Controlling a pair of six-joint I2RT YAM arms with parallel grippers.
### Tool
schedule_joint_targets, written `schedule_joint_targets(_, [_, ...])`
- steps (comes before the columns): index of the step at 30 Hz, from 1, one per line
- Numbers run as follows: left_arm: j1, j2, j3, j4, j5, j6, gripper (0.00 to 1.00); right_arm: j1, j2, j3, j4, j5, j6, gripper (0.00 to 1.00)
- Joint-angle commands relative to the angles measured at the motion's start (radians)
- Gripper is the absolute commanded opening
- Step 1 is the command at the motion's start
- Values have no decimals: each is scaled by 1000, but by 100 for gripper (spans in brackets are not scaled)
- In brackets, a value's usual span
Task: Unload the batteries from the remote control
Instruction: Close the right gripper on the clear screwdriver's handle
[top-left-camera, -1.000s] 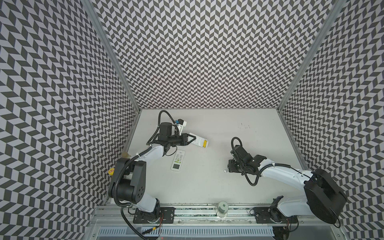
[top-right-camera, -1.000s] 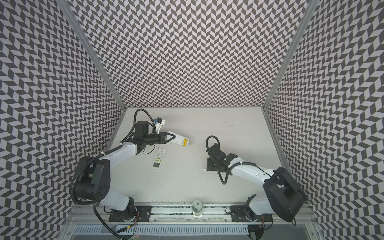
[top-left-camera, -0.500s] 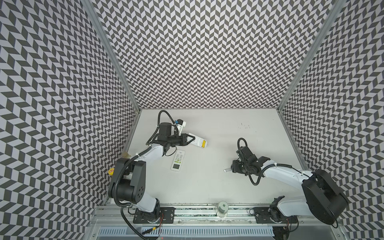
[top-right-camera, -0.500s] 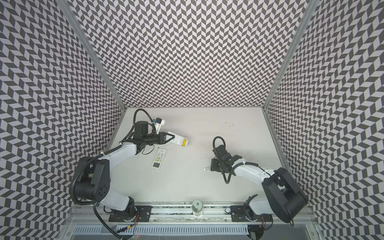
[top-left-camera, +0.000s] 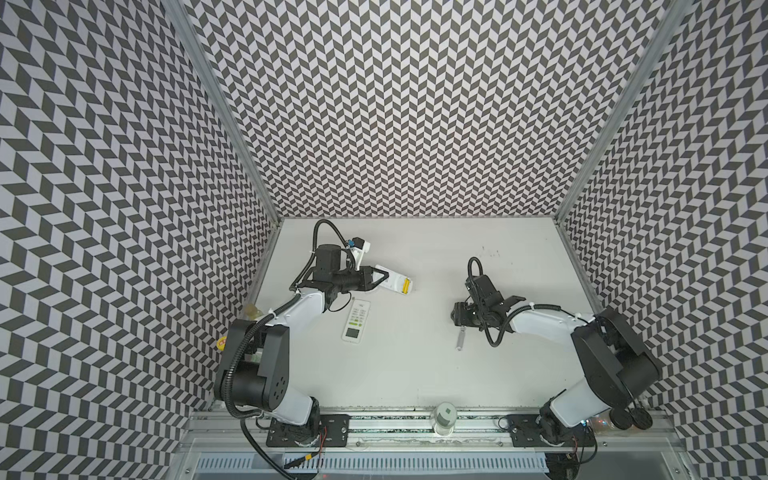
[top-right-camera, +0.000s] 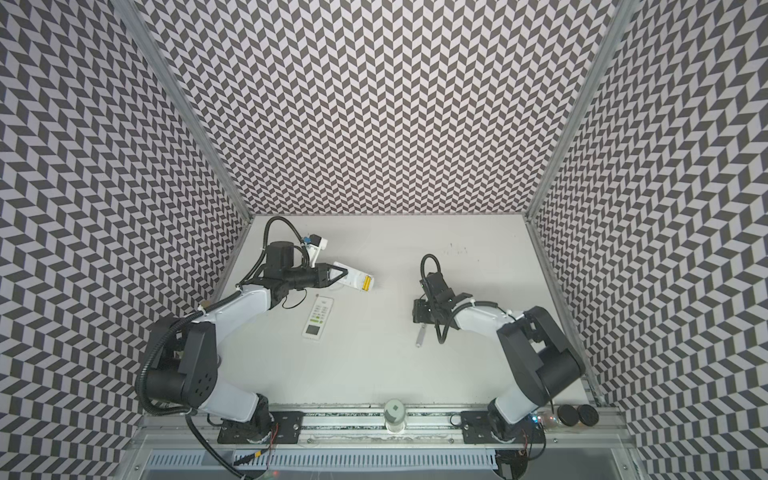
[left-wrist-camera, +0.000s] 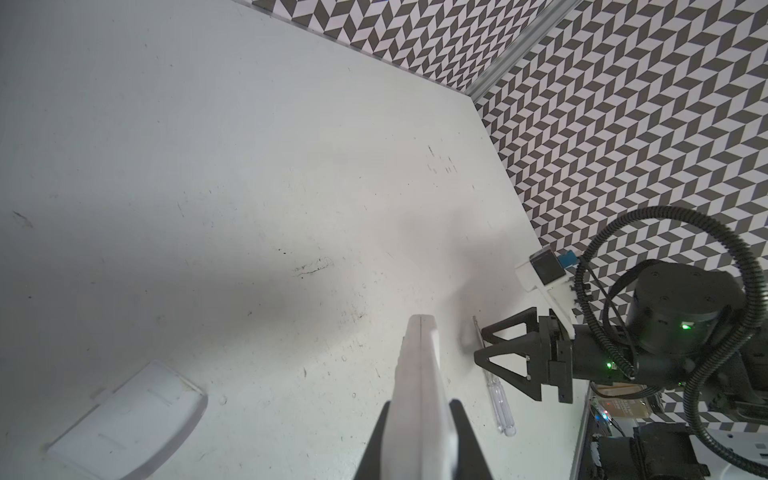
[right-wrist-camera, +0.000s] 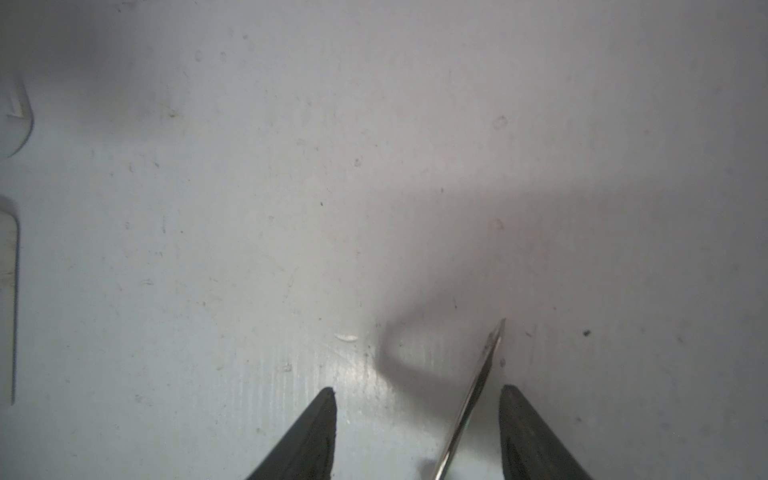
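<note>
The left tool is clamped on a white remote, its yellow batteries showing. The right tool stands open and empty, astride a screwdriver shaft.

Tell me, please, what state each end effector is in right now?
Left end effector: closed on the white remote.
Right end effector: open, straddling the screwdriver shaft, not gripping.

**2 arms low: 1 clamped, 1 open**

The left arm bends at the elbow and extends toward the middle, wrist level. The left gripper is pinched tight on the remote. The right arm stretches inward, wrist tipped down. The right gripper has its jaws parted.
</note>
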Motion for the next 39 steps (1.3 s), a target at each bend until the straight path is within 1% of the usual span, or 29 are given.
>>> schedule_joint_targets(1, [8,-22,13,27,12,8,3,1,54,23,-9,-28,-36,61])
schedule_joint_targets(6, [10,-21,15,30,12,-1,3,10,54,35,-50,-3,-44,61])
schedule_joint_targets(11, [10,-24,3,39,4,0,3,25,-25,-25,-109,51,-51,61])
schedule_joint_targets(19, [10,1,31,17,9,6,3,82,-150,-86,-220,44,-52,61])
schedule_joint_targets(25, [10,-5,7,33,2,5,3,110,-174,-129,-228,32,-32,59])
schedule_joint_targets(27, [10,2,10,29,-1,12,3,124,-172,-133,-230,38,-35,56])
schedule_joint_targets(30, [8,4,21,18,-10,9,3,129,-161,-136,-219,45,-38,46])
schedule_joint_targets(35, [0,7,18,26,2,11,3,129,-123,-116,-218,67,-60,29])
schedule_joint_targets(37, [0,3,19,25,-5,12,3,129,-113,-106,-214,78,-66,20])
schedule_joint_targets(39, [0,-2,18,21,-6,12,3,129,-101,-89,-213,77,-75,15])
